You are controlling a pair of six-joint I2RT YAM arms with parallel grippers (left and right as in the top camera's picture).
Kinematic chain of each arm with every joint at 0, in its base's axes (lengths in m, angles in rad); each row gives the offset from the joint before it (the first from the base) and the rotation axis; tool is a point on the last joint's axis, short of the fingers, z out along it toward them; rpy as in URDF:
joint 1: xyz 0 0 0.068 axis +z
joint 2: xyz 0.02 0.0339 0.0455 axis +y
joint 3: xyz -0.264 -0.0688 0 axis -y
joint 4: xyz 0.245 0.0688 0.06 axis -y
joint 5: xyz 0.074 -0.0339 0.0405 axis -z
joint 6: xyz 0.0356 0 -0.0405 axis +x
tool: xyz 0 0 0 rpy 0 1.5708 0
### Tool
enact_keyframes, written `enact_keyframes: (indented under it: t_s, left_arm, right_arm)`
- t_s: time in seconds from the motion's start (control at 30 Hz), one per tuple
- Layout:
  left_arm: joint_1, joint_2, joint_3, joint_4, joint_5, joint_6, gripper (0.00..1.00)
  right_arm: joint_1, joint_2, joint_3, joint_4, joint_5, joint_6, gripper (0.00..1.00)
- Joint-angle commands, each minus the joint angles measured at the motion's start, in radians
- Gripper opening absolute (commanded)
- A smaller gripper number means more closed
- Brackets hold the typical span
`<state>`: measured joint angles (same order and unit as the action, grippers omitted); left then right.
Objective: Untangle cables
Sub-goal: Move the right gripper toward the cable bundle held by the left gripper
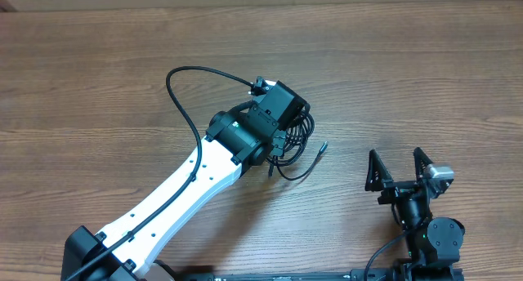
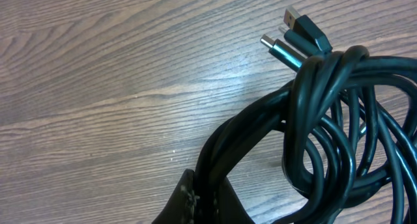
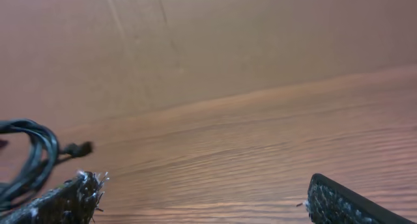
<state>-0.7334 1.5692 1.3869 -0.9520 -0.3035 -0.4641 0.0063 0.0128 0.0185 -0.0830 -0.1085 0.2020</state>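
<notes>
The cables (image 2: pixel 339 139) are a bundle of thin black cords looped over one another and held up above the wooden table, with two plug ends (image 2: pixel 296 38) sticking out at the top, one of them teal. My left gripper (image 2: pixel 207 199) is shut on a few strands at the bundle's left side. From overhead the bundle (image 1: pixel 299 139) lies just right of my left wrist (image 1: pixel 278 109), which hides the fingers, and one loose plug (image 1: pixel 323 148) points right. My right gripper (image 1: pixel 396 157) stands open and empty, apart to the right. The right wrist view catches the cables (image 3: pixel 32 160) at its far left.
The wooden table (image 1: pixel 98 85) stretches wide around the bundle. A thicker black wire (image 1: pixel 176 89) of the left arm arches up and left of the wrist. The right arm's base (image 1: pixel 433 236) sits at the near right edge.
</notes>
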Motion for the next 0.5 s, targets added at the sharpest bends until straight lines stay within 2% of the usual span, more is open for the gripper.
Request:
enact_keyframes:
  t_s: [0.0, 0.47]
  left_arm:
    - [-0.006, -0.019, 0.017, -0.002, -0.021, -0.016, 0.04]
    - [-0.006, -0.019, 0.017, -0.02, -0.006, -0.13, 0.04]
  right_arm:
    - [-0.004, -0.01, 0.011, -0.003, -0.053, 0.071, 1.0]
    - [-0.004, 0.011, 0.335, -0.276, -0.05, 0.071, 1.0]
